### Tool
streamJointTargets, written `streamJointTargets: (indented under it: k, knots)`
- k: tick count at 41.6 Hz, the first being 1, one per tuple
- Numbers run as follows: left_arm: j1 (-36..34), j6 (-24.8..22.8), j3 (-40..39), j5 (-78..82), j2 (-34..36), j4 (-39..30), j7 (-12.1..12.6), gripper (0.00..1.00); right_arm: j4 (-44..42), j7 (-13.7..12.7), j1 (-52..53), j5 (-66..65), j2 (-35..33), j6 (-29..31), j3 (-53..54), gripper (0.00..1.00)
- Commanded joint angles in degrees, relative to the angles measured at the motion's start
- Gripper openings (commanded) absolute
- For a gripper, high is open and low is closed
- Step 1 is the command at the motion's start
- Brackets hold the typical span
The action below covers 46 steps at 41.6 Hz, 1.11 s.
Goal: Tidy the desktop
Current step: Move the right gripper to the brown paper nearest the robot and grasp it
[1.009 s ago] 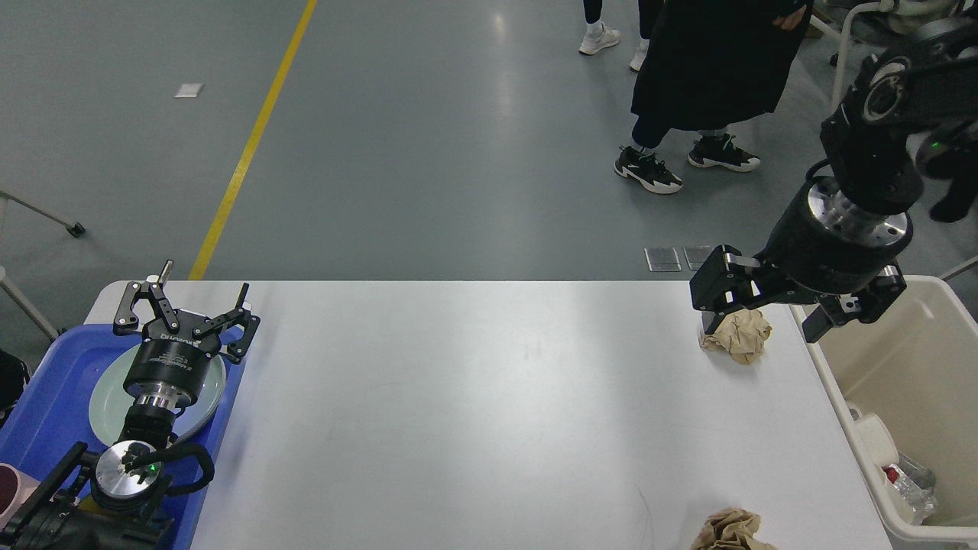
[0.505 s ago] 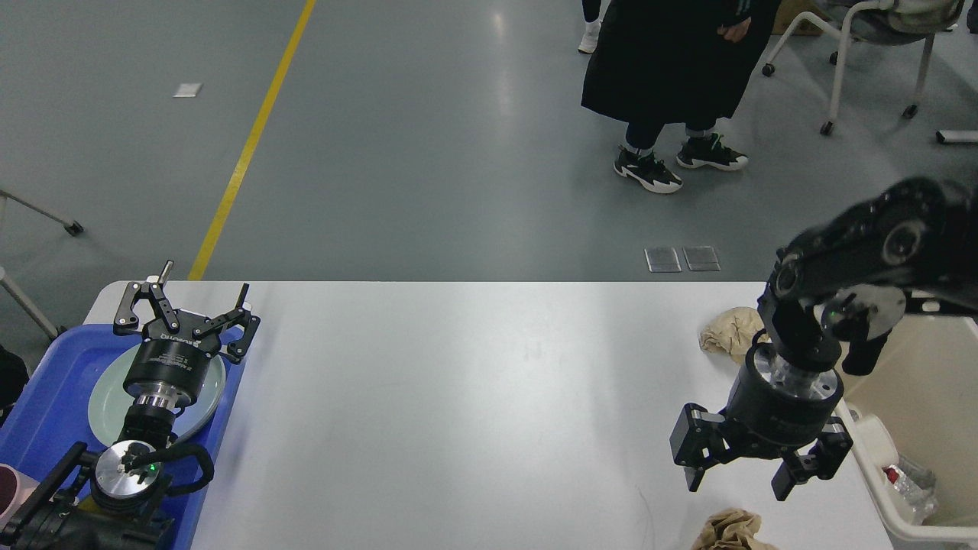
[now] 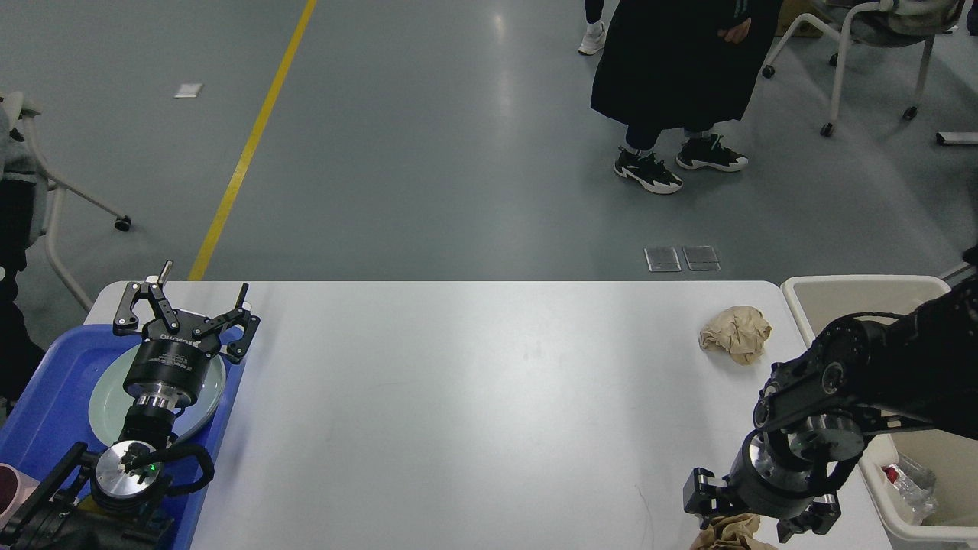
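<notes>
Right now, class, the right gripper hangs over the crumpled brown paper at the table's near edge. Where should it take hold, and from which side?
Probably from straight above. The near paper ball lies low on the desktop, partly cut off by the view's bottom edge, with the right gripper already over it, fingers apart. Close on its raised crumpled middle; folds there give the fingers purchase.
</notes>
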Motion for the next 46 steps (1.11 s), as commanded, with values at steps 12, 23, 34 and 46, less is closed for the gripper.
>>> streamJointTargets:
  k: [12, 23, 34, 46]
  knots:
    - [0.0, 0.0, 0.0, 0.0, 0.0, 0.0, 0.0, 0.96, -5.0, -0.1, -7.1, 0.1, 3.0, -2.2, 0.0, 0.93]
    - [0.0, 0.0, 0.0, 0.0, 0.0, 0.0, 0.0, 0.96, -6.4, -0.1, -10.0, -0.1, 4.4, -5.3, 0.0, 0.85]
    - [0.0, 0.0, 0.0, 0.0, 0.0, 0.0, 0.0, 0.96, -6.5, -0.1, -10.6, 0.0, 4.5, -5.1, 0.0, 0.33]
    - [0.0, 0.0, 0.0, 0.0, 0.0, 0.0, 0.0, 0.96, -6.1, -0.1, -10.6, 1.0, 3.8, -5.5, -0.1, 0.0]
